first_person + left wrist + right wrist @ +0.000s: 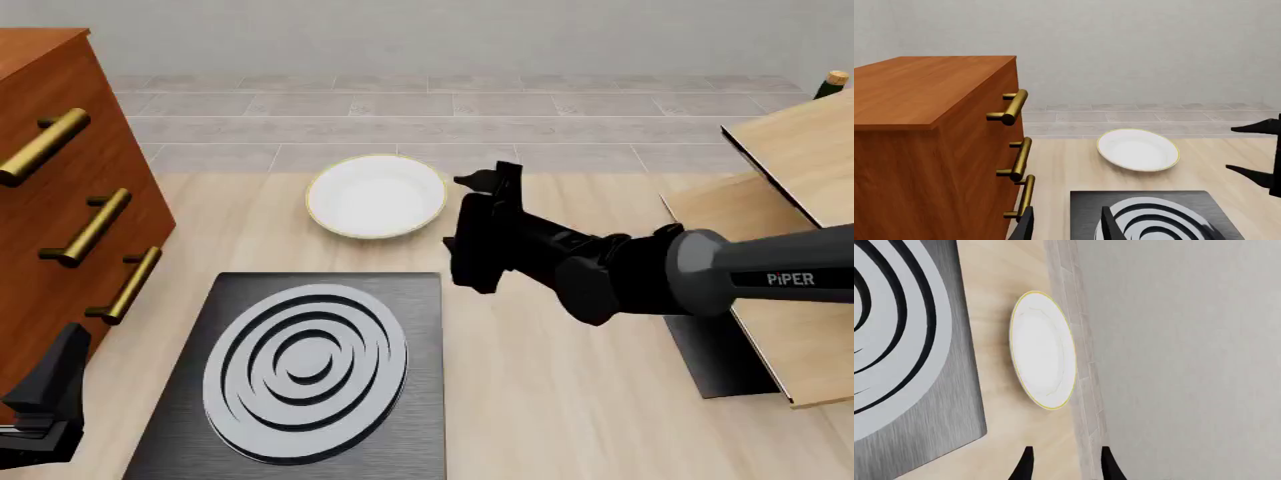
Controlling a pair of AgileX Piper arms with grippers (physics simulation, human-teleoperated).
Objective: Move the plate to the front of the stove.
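Two sets of jaws are mine, and neither holds anything. My right jaws (pixel 478 232) hang above the desk (pixel 561 400) just right of the plate (pixel 376 195), turned on their side with the fingers spread apart; in the right wrist view the two fingertips (pixel 1026 464) show a clear gap, aimed toward the plate's near edge but not touching it. My left jaws (pixel 1066 225) sit low at the near left corner of the desk, fingers also apart, beside the wooden drawer cabinet (pixel 54 210) with its brass handles (pixel 91 228). The white, gold-rimmed plate lies flat on the desk beyond the stove (pixel 387 420), close to its far edge, near the tiled strip along the wall. At the right stands a wooden board (pixel 787 200) over a black mat (pixel 714 360).
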